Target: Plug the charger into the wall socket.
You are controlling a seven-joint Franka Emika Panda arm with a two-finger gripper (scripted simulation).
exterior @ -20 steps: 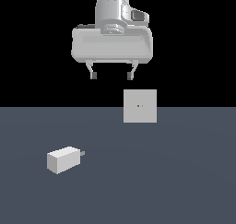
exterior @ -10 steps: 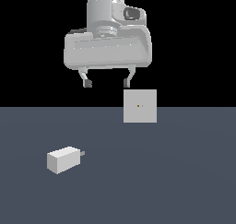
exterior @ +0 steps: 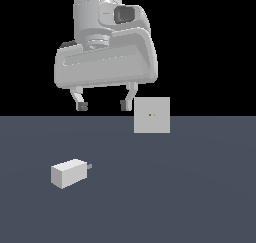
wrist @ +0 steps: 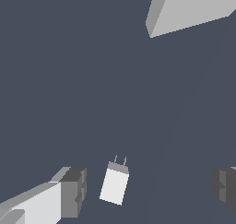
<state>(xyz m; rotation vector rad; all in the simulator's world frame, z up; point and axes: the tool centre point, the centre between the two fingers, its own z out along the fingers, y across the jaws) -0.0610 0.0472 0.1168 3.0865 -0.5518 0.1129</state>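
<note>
Claw (exterior: 103, 106) now nearer, charger (exterior: 69, 173) below it.

exterior view level and frontal; wrist view downward, both sharing charger (exterior: 70, 173) (wrist: 114, 185) and wall socket (exterior: 151, 115) (wrist: 189, 10)

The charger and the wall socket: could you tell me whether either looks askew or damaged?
Nothing stands out. The charger lies flat and intact on the floor, prongs towards the exterior view's right. The wall socket stands upright. The gripper hangs open above, empty.
</note>
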